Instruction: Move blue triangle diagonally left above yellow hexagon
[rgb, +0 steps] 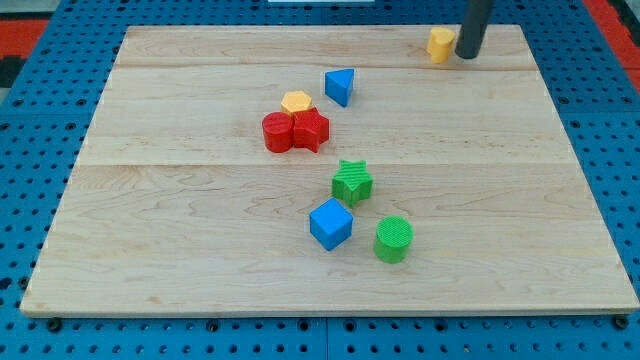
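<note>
The blue triangle (340, 86) lies on the wooden board, just to the upper right of the yellow hexagon (296, 102). The hexagon touches a red cylinder (277, 132) and a red star (311, 129) below it. My tip (468, 54) is far off at the view's top right, right beside a second small yellow block (440, 44), well away from the blue triangle.
A green star (352, 182), a blue cube (330, 223) and a green cylinder (394, 239) lie in the lower middle of the board (150, 230). The board rests on a blue pegboard (30, 120).
</note>
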